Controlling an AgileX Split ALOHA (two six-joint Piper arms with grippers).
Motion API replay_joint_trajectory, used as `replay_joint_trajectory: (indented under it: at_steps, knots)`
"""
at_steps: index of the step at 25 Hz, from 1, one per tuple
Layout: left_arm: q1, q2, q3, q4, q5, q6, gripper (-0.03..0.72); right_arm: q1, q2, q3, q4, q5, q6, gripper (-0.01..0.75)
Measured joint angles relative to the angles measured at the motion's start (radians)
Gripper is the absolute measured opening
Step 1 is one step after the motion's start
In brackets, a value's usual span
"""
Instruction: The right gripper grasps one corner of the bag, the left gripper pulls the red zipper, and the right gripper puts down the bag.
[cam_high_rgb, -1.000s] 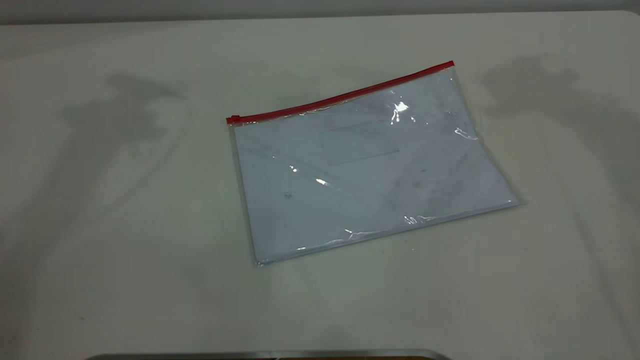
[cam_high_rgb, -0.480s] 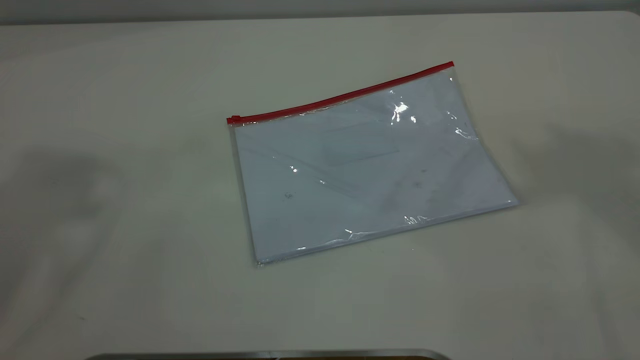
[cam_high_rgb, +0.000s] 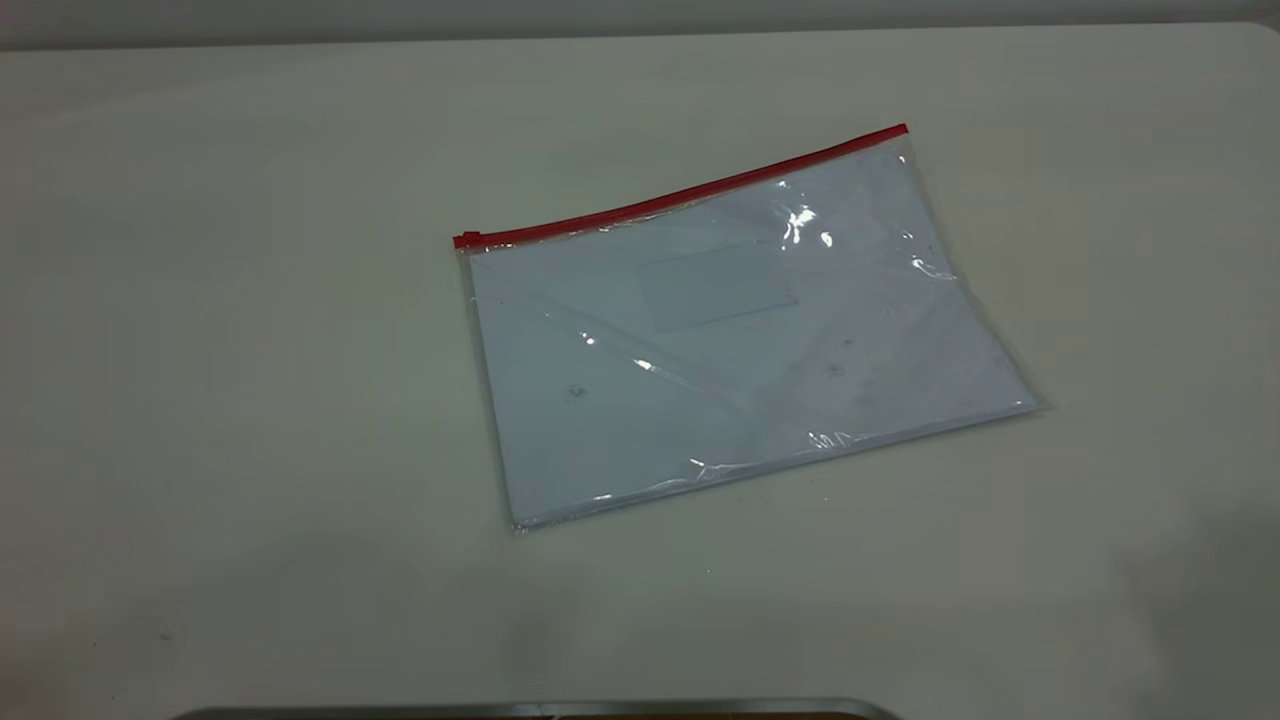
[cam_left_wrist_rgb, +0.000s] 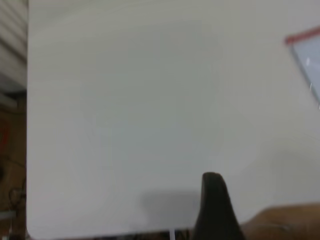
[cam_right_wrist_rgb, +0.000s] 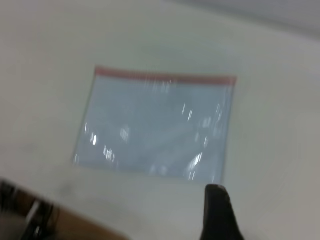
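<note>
The bag lies flat on the white table, a clear pouch with white paper sheets and a faint label window. The red zipper runs along its far long edge, with the slider tab at the left end and the other corner at the far right. Neither gripper shows in the exterior view. In the left wrist view a black part of my left gripper hangs over bare table, far from the bag's corner. In the right wrist view my right gripper is off the bag, apart from it.
A metal rim lies at the near edge of the exterior view. The table's side edge and brown floor show in the left wrist view. The table's near edge shows in the right wrist view.
The arm shadows on both sides of the bag have slid toward the near edge and faded. The bag has not moved.
</note>
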Motion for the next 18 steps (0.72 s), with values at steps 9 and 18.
replay_joint_trajectory:
  at_steps: [9, 18]
  knots:
    - [0.0, -0.262, 0.248, -0.002, 0.0, 0.0, 0.588, 0.0, -0.34, 0.357, -0.001, 0.0, -0.023, 0.529]
    - [0.0, -0.373, 0.366, -0.014, 0.0, 0.001, 0.588, 0.0, -0.668, 0.626, -0.026, -0.018, -0.023, 0.529]
